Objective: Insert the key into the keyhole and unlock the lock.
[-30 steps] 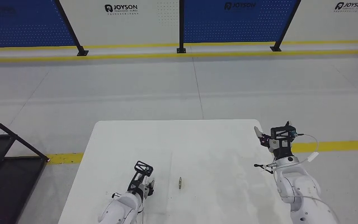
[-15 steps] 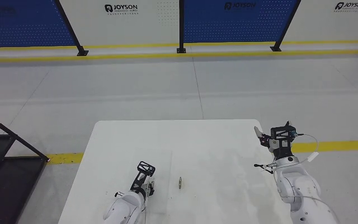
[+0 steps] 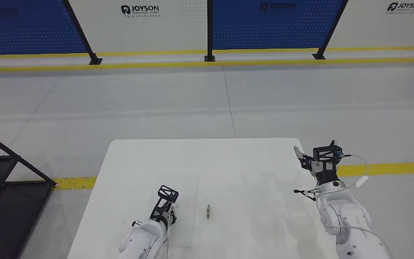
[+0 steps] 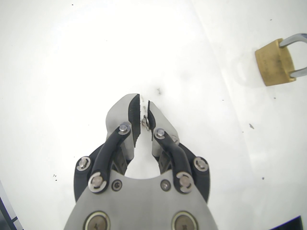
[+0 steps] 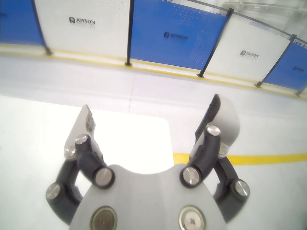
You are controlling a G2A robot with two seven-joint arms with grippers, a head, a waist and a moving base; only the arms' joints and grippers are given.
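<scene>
Risk: key [image 4: 144,122] is sitting deep and edge-on btw the jaws, barely sticking out. It's prob. going to twist or slip when meeting the keyhole.
L gripper [image 4: 143,102]: jaws are standing a sliver apart, closing on a small metal piece (the key, I'm judging).
Lock [image 4: 274,66]: is standing upright on table [image 4: 72,48], ahead and off to one side of L gripper, apart.
R gripper [image 5: 150,102]: is hanging wide open, holding nothing, by table's edge.

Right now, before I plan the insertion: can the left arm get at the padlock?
Likely yes. The padlock stands on the table close beside the left gripper, with nothing standing between them. The gripper is closing on a small metal piece, apparently the key.
</scene>
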